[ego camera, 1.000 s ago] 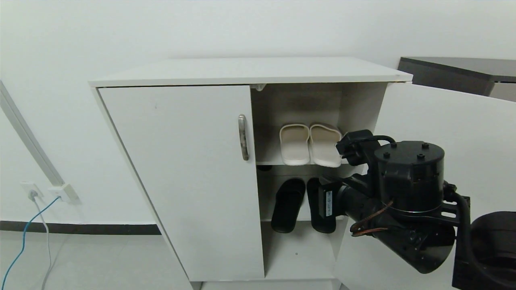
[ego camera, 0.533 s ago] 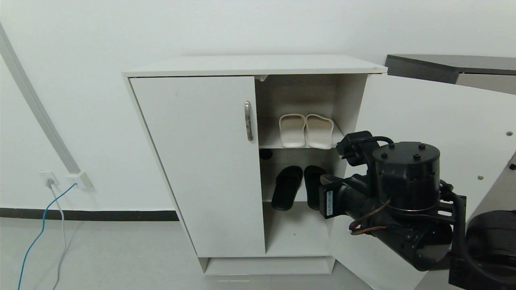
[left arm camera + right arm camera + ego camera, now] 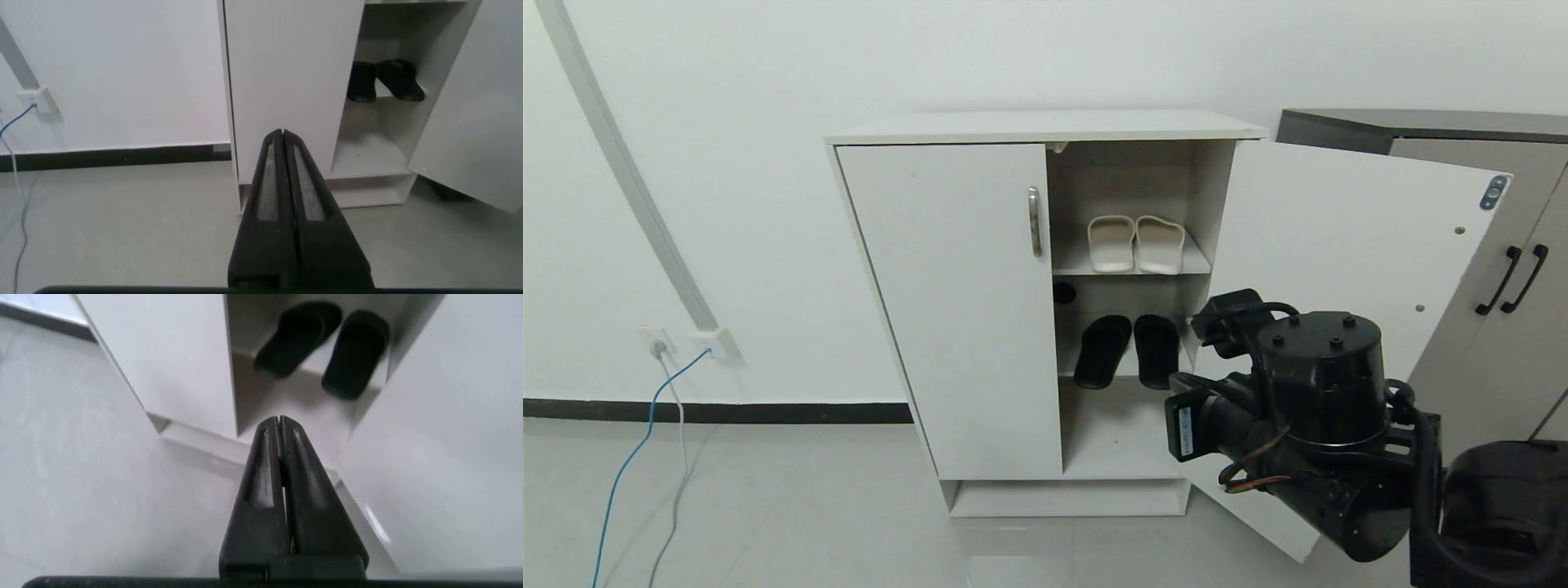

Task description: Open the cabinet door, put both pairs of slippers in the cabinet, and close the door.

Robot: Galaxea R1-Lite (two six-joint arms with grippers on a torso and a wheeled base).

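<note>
The white cabinet (image 3: pixel 1045 126) stands against the wall with its left door (image 3: pixel 956 302) shut and its right door (image 3: pixel 1339 261) swung wide open. Inside, a cream pair of slippers (image 3: pixel 1135 243) lies on the upper shelf. A black pair of slippers (image 3: pixel 1127 351) lies on the shelf below, black pair (image 3: pixel 327 339) also in the right wrist view. My right gripper (image 3: pixel 280 425) is shut on nothing, low in front of the open side. My left gripper (image 3: pixel 282 135) is shut and empty, facing the shut door from farther back.
A grey cabinet (image 3: pixel 1503 269) with black handles stands just right of the open door. A wall socket (image 3: pixel 654 339) with cables hanging to the floor sits at the left. Bare grey floor (image 3: pixel 809 506) lies before the cabinet.
The head camera has drawn back from the cabinet, so the cabinet looks smaller and the whole open door and grey cabinet now show. The slippers and doors have not moved.
</note>
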